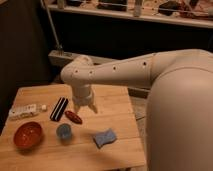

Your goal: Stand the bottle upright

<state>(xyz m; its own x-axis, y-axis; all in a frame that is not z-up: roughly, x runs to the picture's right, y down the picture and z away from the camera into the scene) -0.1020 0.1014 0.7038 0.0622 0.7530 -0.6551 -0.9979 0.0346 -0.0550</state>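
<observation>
Wooden table (pixel 118 106), dark shelving behind. One each: bottle (pixel 22 111), red bowl (pixel 27 135), black striped bar (pixel 59 108), red oval object (pixel 73 117), blue cup (pixel 64 131), blue cloth (pixel 105 137). Gripper (pixel 85 108) hangs over mid-table, well above the oval, beside the bar, fingers apart, nothing between them. Bar lies between gripper and bottle. Bottle lies on its side at the left edge, behind the bowl; whitish, pale label, tiny white cap (pixel 43 107) pointing right, possibly detached.

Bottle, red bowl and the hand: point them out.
bottle (pixel 22 111), camera view, middle of its body.
red bowl (pixel 27 136), camera view, bare inside.
hand (pixel 85 109), camera view, between its open fingertips, over the table (pixel 114 118).
</observation>
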